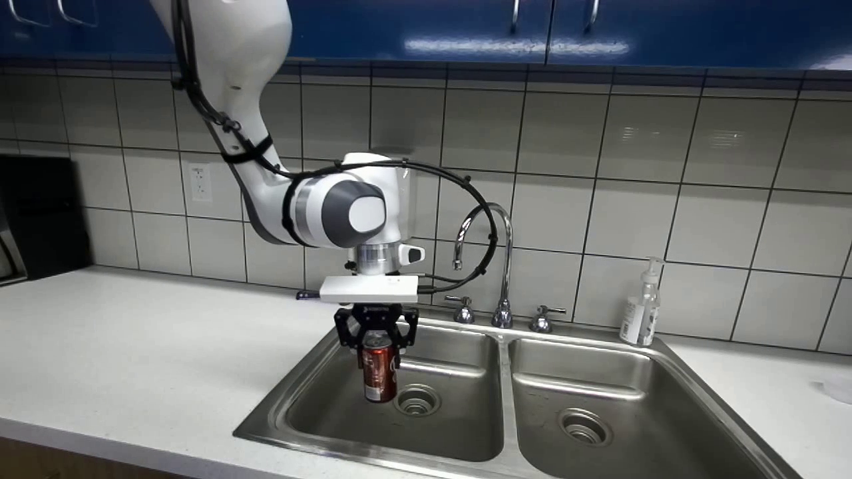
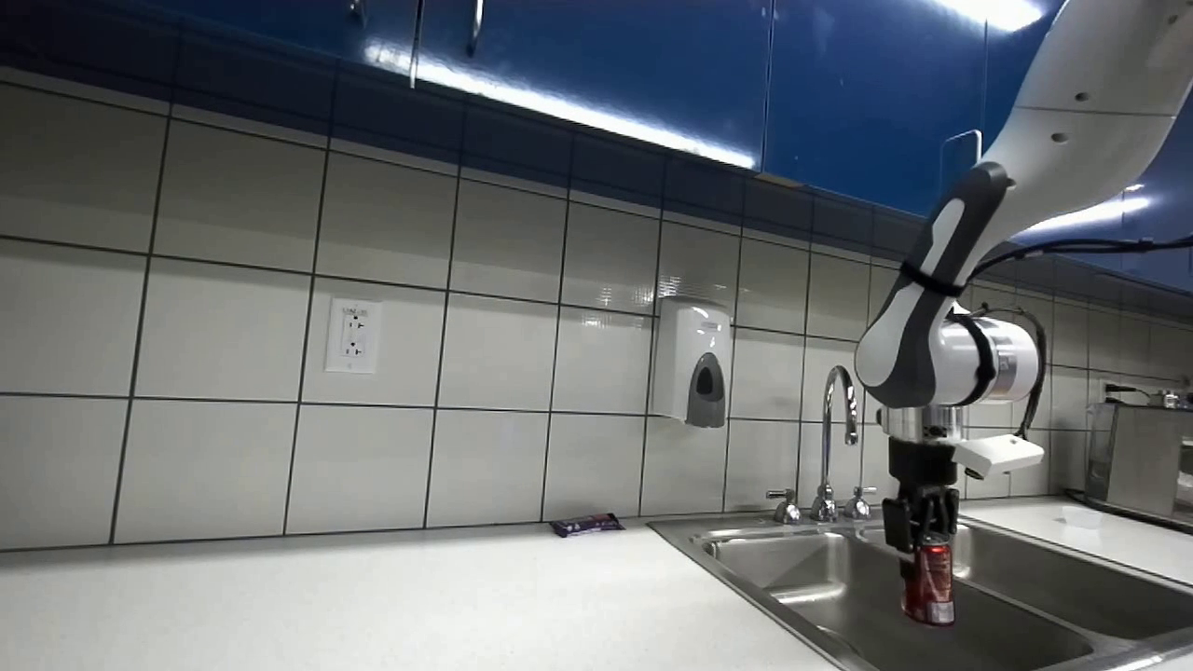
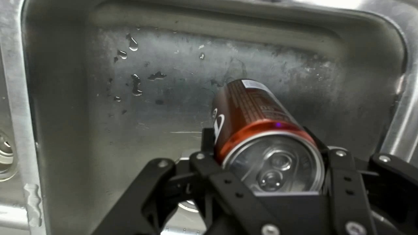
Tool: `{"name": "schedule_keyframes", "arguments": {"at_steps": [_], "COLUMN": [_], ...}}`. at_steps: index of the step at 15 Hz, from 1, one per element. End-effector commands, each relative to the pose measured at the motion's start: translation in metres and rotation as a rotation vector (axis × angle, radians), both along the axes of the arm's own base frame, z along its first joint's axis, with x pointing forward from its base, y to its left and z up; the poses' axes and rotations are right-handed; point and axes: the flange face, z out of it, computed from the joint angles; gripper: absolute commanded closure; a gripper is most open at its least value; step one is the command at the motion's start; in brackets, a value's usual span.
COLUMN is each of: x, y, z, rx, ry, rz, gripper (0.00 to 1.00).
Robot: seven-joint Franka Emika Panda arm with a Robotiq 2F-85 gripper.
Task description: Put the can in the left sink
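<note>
Kitchen backdrop: pale tiled wall (image 1: pixel 552 213) under blue cabinets (image 1: pixel 413 26).
My feeds show me a white outlet (image 2: pixel 352 335) and dispenser (image 2: pixel 685 321) on the tiles, white countertop (image 1: pixel 133 346) below, light glare (image 2: pixel 596 116) streaking the cabinets in both exterior views.

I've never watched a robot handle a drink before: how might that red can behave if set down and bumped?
The red can would probably roll once on its side, since it is a round cylinder. Being taller than wide, it could tip. Its smooth, shiny surface might slide on the clear drops in the left sink.
</note>
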Motion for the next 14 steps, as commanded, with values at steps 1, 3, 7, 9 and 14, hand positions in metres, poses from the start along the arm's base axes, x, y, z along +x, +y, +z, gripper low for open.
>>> {"name": "schedule_keyframes", "arguments": {"at_steps": [1,3,7,9,14], "x": [0.032,0.046,0.068,0.074,0.082], "y": [-0.021,-0.025,-0.023,-0.019,-0.014], "z": [-0.036,-0.058,-0.101,-0.118,-0.131], "rx": [0.003,0.004,0.022,0.036,0.047], "ry": [-0.01,-0.009,0.002,0.007,-0.005], "rz": [0.031,0.039,0.052,0.052,0.065], "gripper": [0.62,0.62,0.62,0.62,0.62]}}
